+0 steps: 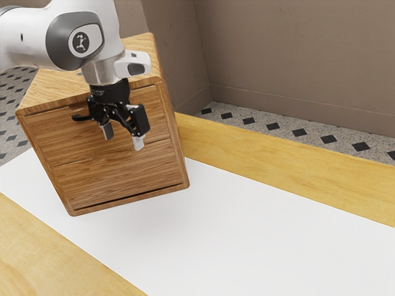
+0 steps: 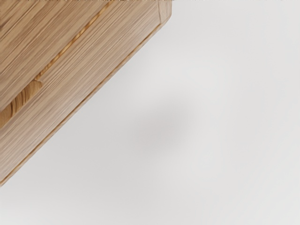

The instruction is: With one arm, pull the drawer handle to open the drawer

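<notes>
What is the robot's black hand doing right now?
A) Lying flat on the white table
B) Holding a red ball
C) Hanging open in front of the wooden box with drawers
C: the gripper hangs in front of the wooden drawer cabinet with its fingers apart and nothing between them.

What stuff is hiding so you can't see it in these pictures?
1. The drawer handle: in the exterior view, the open claw covers most of it. Only one black end pokes out.
2. The top of the cabinet: in the exterior view, the arm covers part of it.
3. The cabinet in the wrist view: most of it is cut off by the picture's edge.
</notes>
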Motion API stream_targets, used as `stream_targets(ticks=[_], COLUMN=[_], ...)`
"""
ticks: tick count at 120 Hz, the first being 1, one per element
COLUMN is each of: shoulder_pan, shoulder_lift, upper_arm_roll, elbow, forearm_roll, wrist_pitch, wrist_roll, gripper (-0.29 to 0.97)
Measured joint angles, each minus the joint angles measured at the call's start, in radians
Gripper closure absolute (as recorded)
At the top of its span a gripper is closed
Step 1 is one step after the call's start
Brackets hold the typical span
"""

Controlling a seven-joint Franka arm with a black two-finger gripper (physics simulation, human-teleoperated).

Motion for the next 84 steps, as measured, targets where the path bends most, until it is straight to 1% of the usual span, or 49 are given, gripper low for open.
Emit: stream_targets(ticks=[30,32,40,44,48,58,64,73,84], shoulder_pan=[-0.001,-0.002,-0.002,0.006,0.004,-0.041,-0.056,-0.052,-0.042], shoulder_lift=[-0.006,-0.018,-0.144,-0.182,-0.201,-0.211,-0.21,-0.208,-0.206], upper_arm_roll=[0.004,0.004,-0.016,-0.033,-0.047,-0.057,-0.058,-0.058,-0.059], elbow=[0.002,0.004,0.009,0.01,0.011,0.001,-0.017,-0.053,-0.064], forearm_roll=[0.0,0.001,0.001,0.0,0.012,0.056,0.098,0.148,0.181], wrist_pitch=[0.004,0.004,0.003,0.003,0.003,0.013,0.039,0.09,0.135], wrist_roll=[0.008,0.009,0.01,0.011,0.012,0.028,0.058,0.113,0.172], gripper=[0.0,0.0,0.0,0.0,0.0,0.0,0.0,0.0,0.0])
